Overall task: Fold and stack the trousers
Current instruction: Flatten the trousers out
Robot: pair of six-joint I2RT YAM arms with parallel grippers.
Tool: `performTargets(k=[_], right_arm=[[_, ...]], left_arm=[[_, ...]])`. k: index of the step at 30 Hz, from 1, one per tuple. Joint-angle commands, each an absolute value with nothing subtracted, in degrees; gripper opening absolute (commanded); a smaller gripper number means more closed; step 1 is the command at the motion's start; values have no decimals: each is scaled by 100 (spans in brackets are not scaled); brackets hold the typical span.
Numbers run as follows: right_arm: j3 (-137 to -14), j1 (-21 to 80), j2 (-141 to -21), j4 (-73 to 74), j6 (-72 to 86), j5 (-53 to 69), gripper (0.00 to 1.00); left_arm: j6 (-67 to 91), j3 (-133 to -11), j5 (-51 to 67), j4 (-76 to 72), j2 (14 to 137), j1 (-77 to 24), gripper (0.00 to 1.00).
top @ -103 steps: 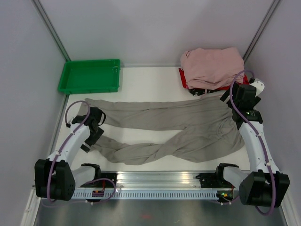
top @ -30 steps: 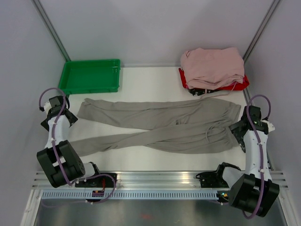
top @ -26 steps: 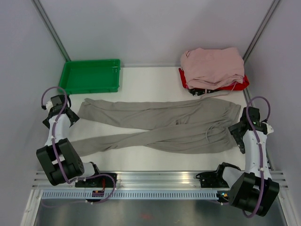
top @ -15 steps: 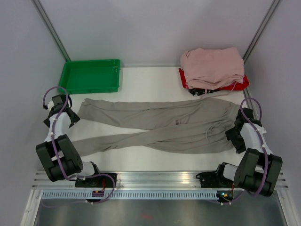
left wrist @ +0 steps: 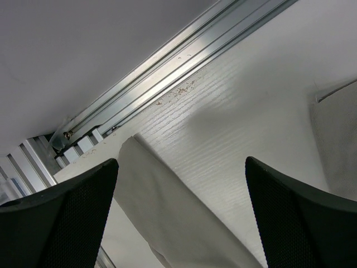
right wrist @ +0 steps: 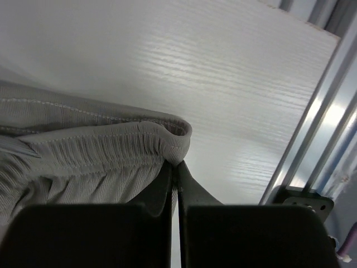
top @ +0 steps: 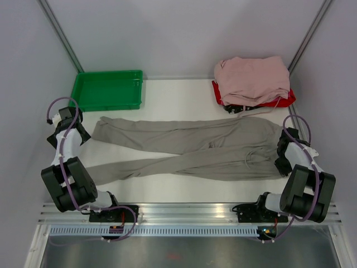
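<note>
Your left gripper (left wrist: 178,167), 9 o'clock: jaws wide apart, empty, near the leg ends. Trousers (top: 189,148) lie flat across the table (top: 178,100), legs apart, waistband at 3 o'clock. Your right gripper (right wrist: 177,167) there: clamped on the waistband.

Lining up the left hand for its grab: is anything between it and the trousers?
Nothing visible does. The left hand is open just left of the trousers' far leg cuff, with only bare table between. The green tray sits farther back, outside that gap.
</note>
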State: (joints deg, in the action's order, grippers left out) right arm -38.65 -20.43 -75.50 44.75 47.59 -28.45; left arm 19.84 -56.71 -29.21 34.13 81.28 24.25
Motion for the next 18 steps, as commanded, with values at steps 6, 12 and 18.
performTargets(k=[6, 12, 18], right_arm=[[-4395, -2960, -7339, 5089, 4967, -3780, 0], [-4228, -3665, -7348, 4826, 4730, -3367, 0], [-4438, -3648, -7234, 4598, 4369, -2884, 38]], left_arm=[[1758, -5950, -3182, 3437, 8305, 2426, 100], [1609, -6003, -3296, 3445, 8358, 2426, 100], [2301, -6205, -2938, 4093, 8350, 2469, 100]])
